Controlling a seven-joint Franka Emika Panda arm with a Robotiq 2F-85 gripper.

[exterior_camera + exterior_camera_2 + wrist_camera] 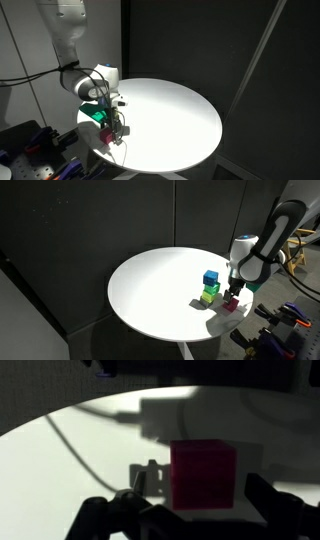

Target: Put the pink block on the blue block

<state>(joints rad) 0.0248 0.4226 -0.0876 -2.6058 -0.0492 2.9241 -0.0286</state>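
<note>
Pink block (203, 475) is cube, so we see no long axis. It sits flat on white table (150, 290), one face square to wrist camera. Location: near table edge, just beside blue block (211, 277) and green cubes (209, 294). Gripper (234, 293) directly above it, fingers (275, 508) straddling block. Jaws spread wider than block, gap showing on both sides. We can't confirm contact.

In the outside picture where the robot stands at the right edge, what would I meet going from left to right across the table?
Bare white table → blue block → pink block → robot arm.
</note>
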